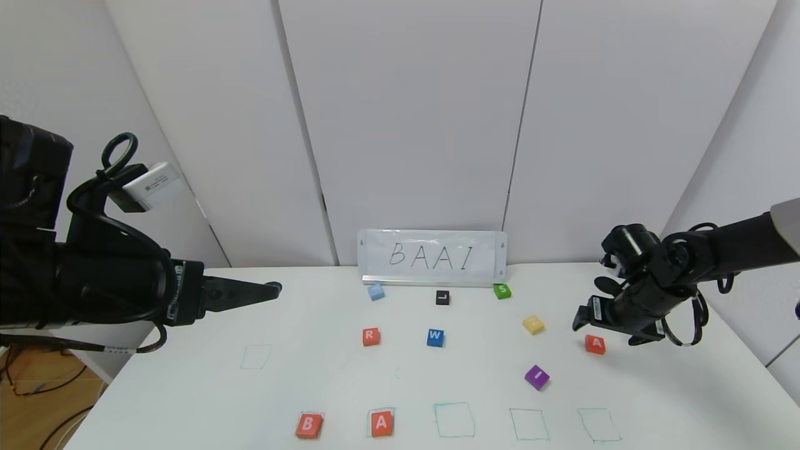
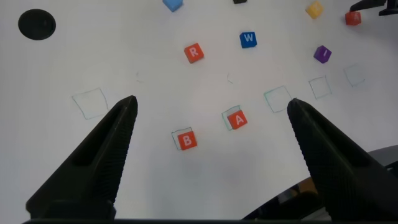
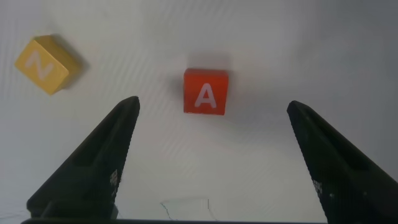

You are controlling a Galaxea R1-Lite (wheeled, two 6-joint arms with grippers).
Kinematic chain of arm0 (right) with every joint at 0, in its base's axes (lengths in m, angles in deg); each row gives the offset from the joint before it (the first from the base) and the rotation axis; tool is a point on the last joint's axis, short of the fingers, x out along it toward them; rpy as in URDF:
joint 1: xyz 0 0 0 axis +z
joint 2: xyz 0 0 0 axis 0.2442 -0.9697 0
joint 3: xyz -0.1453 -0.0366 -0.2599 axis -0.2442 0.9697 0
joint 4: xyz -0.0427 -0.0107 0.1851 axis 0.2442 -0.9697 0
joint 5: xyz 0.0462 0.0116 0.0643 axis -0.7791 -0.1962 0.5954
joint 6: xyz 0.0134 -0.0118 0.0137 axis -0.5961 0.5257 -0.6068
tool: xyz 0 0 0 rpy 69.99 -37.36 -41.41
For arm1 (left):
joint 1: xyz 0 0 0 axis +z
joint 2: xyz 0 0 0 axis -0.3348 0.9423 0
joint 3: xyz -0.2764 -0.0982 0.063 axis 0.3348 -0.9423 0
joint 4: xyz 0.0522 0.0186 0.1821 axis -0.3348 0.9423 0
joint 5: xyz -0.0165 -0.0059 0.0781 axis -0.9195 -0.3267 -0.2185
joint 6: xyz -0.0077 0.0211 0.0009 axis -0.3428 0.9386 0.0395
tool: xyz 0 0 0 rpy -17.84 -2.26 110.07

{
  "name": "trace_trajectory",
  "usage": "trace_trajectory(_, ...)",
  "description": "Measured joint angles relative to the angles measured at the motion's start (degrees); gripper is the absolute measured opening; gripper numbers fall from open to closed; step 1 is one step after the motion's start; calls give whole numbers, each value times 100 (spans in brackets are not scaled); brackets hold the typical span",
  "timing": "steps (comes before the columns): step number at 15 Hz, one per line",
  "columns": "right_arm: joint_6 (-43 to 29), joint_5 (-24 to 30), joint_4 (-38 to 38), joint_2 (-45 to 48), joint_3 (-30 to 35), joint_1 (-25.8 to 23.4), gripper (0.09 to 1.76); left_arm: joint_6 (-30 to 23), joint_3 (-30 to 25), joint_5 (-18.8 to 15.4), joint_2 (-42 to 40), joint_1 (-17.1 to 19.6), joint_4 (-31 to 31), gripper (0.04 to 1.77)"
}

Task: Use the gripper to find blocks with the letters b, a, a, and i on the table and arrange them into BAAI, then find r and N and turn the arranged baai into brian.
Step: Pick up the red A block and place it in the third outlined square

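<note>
At table's [image 1: 187, 400] right: right pincer [image 3: 208, 155] wide open, empty, above second A block [image 3: 206, 91]; off-centre descent risks knocking block askew. Left pincer [image 2: 208, 152] open, idle.

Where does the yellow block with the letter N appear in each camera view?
Head view: small yellow square block marked N, right of centre, beyond the purple block marked I.
Left wrist view: same block, at the picture's edge.
Right wrist view: same block, letter readable.
Shared landmark: orange-red block marked A beside it.
</note>
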Motion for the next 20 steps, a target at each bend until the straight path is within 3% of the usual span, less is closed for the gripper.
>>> trace_trajectory(5, 0, -319, 0, -300, -89, -6, 171, 24, 11, 0, 82, 41, -2, 172)
trace_trajectory(16, -2, -334, 5, -579, -246, 69, 168, 78, 23, 0, 160, 124, -2, 172)
trace_trajectory(20, -5, -325, 9, -592, -254, 74, 106, 84, 28, 0, 171, 155, -2, 172)
